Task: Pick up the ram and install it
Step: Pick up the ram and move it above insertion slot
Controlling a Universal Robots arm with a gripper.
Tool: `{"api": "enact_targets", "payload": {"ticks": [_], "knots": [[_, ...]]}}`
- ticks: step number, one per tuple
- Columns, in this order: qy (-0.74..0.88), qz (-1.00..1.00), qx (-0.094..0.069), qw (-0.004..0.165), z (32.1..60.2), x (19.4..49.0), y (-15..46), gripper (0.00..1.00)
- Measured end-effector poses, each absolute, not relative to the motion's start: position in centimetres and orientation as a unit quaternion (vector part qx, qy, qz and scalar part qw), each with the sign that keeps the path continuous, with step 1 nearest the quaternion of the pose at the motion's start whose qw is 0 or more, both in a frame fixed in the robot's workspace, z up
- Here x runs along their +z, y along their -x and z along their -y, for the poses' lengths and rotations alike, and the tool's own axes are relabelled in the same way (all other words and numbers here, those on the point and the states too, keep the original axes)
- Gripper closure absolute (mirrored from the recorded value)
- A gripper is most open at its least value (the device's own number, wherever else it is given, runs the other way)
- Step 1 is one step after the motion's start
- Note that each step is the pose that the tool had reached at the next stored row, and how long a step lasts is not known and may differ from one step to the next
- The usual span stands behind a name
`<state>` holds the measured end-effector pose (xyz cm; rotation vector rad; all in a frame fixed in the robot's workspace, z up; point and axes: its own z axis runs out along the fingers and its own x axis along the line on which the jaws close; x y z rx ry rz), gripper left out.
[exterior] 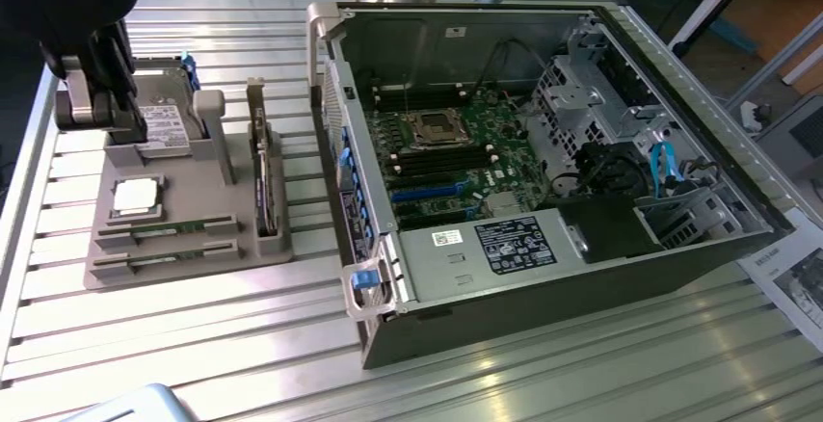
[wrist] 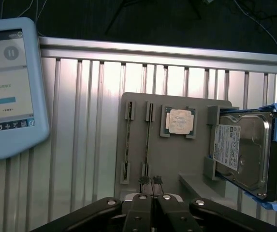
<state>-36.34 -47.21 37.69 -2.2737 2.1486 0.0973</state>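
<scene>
Hand [wrist: 150, 180] pinched shut, holding nothing, poised over the near edge of the grey holder [wrist: 177, 154] on the tabletop [wrist: 80, 121]. Ram [wrist: 148, 140] edge-up in its slot straight ahead of the hand, a second stick [wrist: 126, 145] in the slot just beside it. No way to take hold while shut like this; if lowered as is, likely to press down on the thin top edge and bend or chip the board. Little room between the two sticks, hence a risk of catching the neighbour or wedging against the slot posts when slightly off line. Processor [wrist: 179, 121] and hard drive [wrist: 242, 154] further off to the other side, near enough to be knocked by a careless swing. Open computer case [exterior: 425, 41] close beside the holder: with a weak pinch on so thin a board, a fair chance of tilting or dropping it on the way across, or of meeting the socket crooked.
</scene>
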Motion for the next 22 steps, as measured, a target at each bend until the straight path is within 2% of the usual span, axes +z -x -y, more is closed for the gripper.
{"api": "enact_targets", "payload": {"ticks": [22], "knots": [[0.726, -0.687, 0.031, 0.006, 47.6, 35.8, 36.8, 0.90]]}}
